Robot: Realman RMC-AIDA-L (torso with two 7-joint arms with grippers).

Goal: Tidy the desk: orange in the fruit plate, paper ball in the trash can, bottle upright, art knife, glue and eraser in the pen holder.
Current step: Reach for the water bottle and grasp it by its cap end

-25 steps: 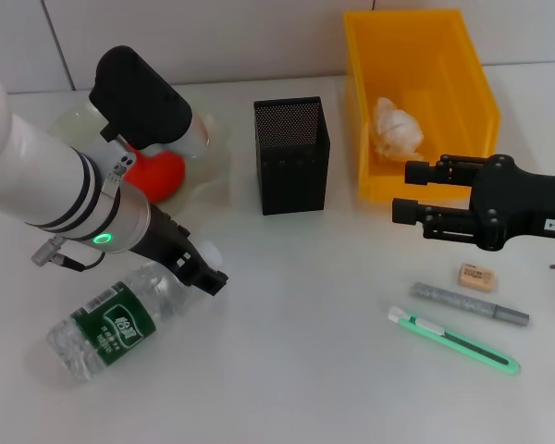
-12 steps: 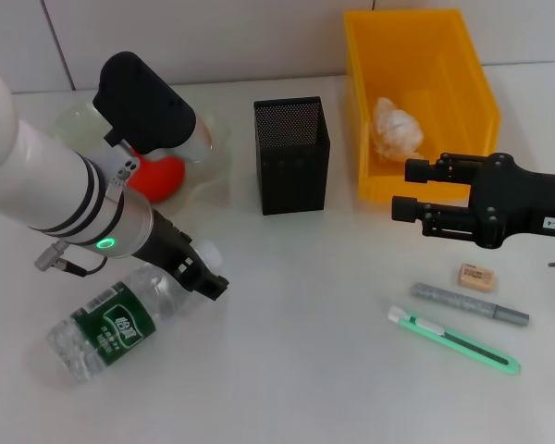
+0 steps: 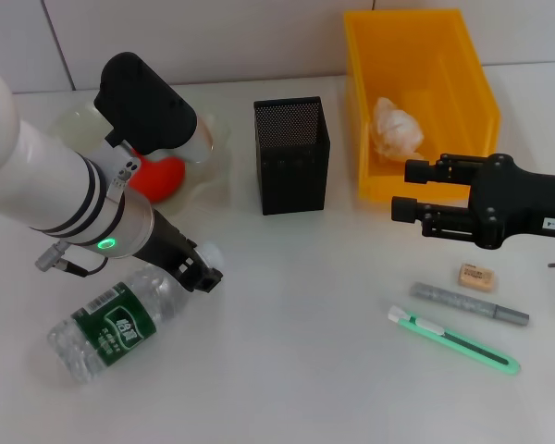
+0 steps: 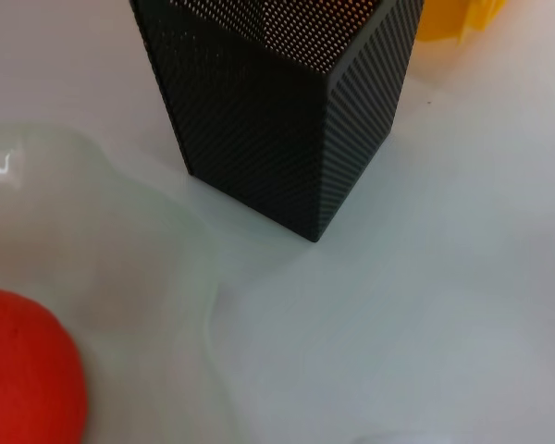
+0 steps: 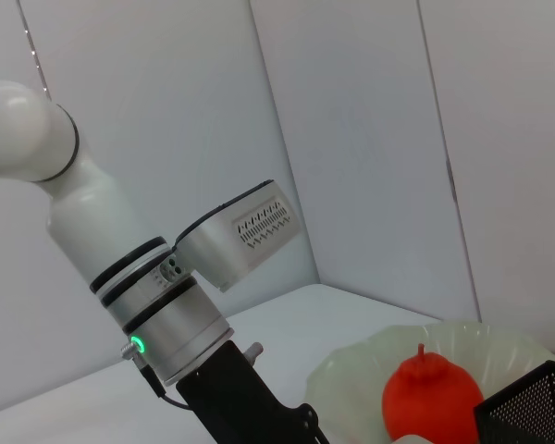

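The clear bottle point(image 3: 111, 324) with a green label lies on its side at the front left. My left gripper point(image 3: 202, 272) is low over its neck, by the white cap. The orange point(image 3: 159, 176) point(image 4: 23, 375) point(image 5: 427, 393) rests in the pale fruit plate point(image 3: 217, 153) point(image 4: 102, 268). A black mesh pen holder point(image 3: 291, 155) point(image 4: 287, 111) stands mid-table. The paper ball point(image 3: 396, 127) lies in the yellow trash can point(image 3: 481, 92). My right gripper point(image 3: 411, 191) hovers open and holds nothing beside that bin. Eraser point(image 3: 476, 277), grey glue point(image 3: 469, 303) and green art knife point(image 3: 453, 339) lie at the front right.
A tiled wall runs behind the white table point(image 3: 296, 370). The left arm's white forearm point(image 3: 46, 185) point(image 5: 120, 250) reaches over the plate. The right arm's black body point(image 3: 518, 199) hangs above the eraser.
My left gripper has shifted slightly back and left along the bottle's neck. The bottle, the right arm and the other objects have not moved.
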